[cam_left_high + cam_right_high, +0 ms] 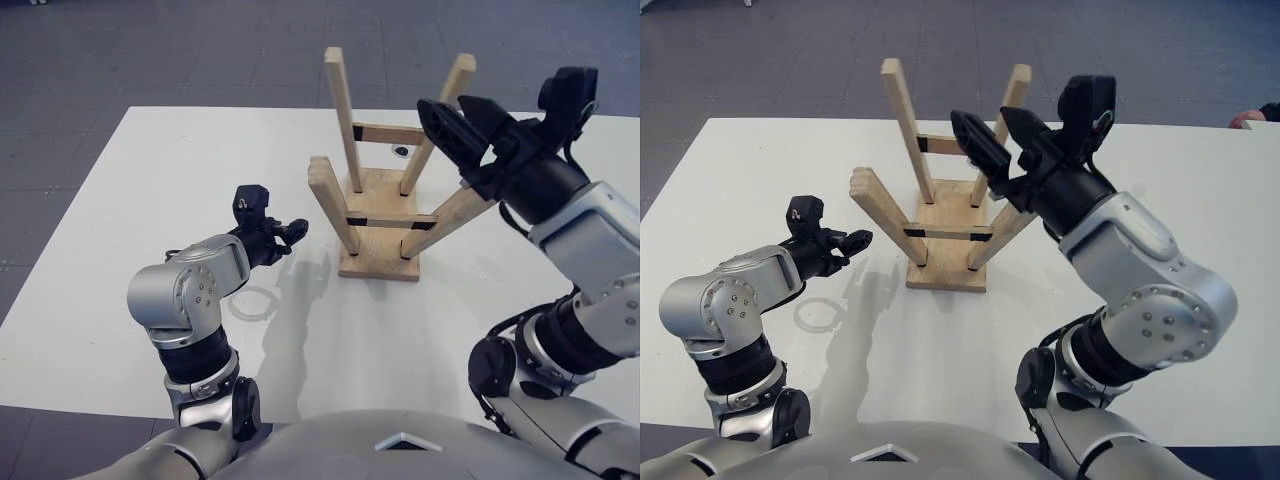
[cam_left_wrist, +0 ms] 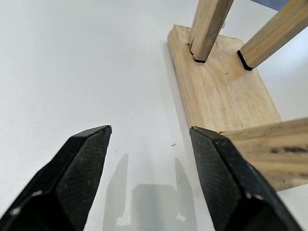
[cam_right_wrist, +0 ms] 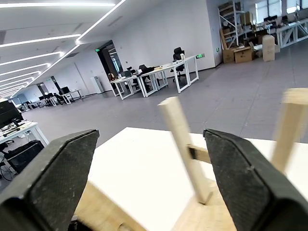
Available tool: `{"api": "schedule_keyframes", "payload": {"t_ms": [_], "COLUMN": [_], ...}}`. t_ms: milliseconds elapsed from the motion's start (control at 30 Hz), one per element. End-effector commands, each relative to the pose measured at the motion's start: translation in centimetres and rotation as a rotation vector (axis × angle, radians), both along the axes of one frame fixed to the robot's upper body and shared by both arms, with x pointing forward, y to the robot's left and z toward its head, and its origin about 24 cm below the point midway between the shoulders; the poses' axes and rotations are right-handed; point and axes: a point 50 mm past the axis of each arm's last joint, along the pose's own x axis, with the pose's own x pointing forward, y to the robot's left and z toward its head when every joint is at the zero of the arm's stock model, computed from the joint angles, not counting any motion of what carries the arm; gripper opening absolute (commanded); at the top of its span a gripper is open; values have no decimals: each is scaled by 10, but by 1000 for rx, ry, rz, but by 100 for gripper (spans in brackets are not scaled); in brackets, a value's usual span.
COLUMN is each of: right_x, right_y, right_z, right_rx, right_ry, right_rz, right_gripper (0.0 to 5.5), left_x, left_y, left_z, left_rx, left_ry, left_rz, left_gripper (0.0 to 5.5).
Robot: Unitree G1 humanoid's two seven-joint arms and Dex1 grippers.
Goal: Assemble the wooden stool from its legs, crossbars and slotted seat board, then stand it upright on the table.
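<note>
The wooden stool stands upside down on the white table (image 1: pixel 150 200). Its seat board (image 1: pixel 378 264) lies flat, and its legs (image 1: pixel 342 115) point up and lean outward. Black-ended crossbars (image 1: pixel 392 220) join the legs. My left gripper (image 1: pixel 293 236) hangs low over the table just left of the stool, open and holding nothing. The left wrist view has the seat board (image 2: pixel 226 91) and two leg bases beyond the left gripper's fingers (image 2: pixel 86 159). My right gripper (image 1: pixel 447 103) is raised by the upper ends of the right-hand legs, open and gripping nothing. The right wrist view has a leg (image 3: pixel 180 139) farther off between its fingers (image 3: pixel 62 178).
A faint ring (image 1: pixel 252 302) of reflected light shows on the table beside my left forearm. A small dark hole (image 1: pixel 401 152) sits in the tabletop behind the stool. Bare tabletop stretches to the left and in front of the stool.
</note>
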Motion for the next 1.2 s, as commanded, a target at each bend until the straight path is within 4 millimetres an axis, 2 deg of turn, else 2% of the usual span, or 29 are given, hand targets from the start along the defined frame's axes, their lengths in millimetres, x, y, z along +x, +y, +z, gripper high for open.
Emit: {"api": "schedule_keyframes", "payload": {"t_ms": [33, 133, 267, 333, 367, 433, 467, 567, 600, 667, 733, 800, 900, 967, 1067, 1133, 1200], "right_x": [17, 34, 45, 47, 50, 57, 60, 63, 61, 57, 55, 51, 44, 40, 36, 36, 35], "right_y": [-8, -8, -21, -26, -30, -42, -49, -80, -89, -95, -88, -75, -56, -46, -41, -42, -43], "right_z": [-25, 21, 75, 84, 81, 57, 39, -26, -44, -74, -95, -115, -134, -140, -145, -147, -149], "right_rx": [-8, 86, 175, 185, 174, 106, 39, -164, -209, -301, -338, -348, -353, -346, -348, -350, -354], "right_ry": [156, -9, -149, -166, -154, -88, -44, 84, 118, 158, 176, 216, 254, 266, 279, 283, 292], "right_rz": [-59, -68, -91, -105, -128, -194, -236, -379, -416, -443, -421, -378, -311, -273, -252, -253, -253], "right_gripper": [400, 400, 400, 400, 400, 400, 400, 399, 399, 399, 399, 399, 399, 399, 399, 399, 399], "left_x": [3, 3, 3, 5, 8, 22, 28, 39, 41, 44, 47, 52, 59, 63, 66, 67, 69], "left_y": [-4, -6, -4, 1, 6, 21, 28, 44, 42, 21, -10, -40, -68, -74, -74, -72, -65], "left_z": [3, 1, 1, 3, 9, 37, 57, 127, 147, 172, 175, 165, 153, 148, 144, 154, 187], "left_rx": [2, -3, 0, 15, 27, 38, 32, 5, -32, -141, -199, -226, -229, -222, -210, -204, -174], "left_ry": [-11, -9, -10, -27, -66, -211, -292, -518, -573, -626, -606, -562, -524, -517, -527, -578, -730], "left_rz": [7, 11, 15, 29, 49, 121, 143, 158, 142, 50, -68, -170, -256, -262, -246, -233, -181], "left_gripper": [304, 304, 304, 304, 304, 304, 304, 356, 356, 319, 314, 314, 314, 314, 314, 314, 314]}}
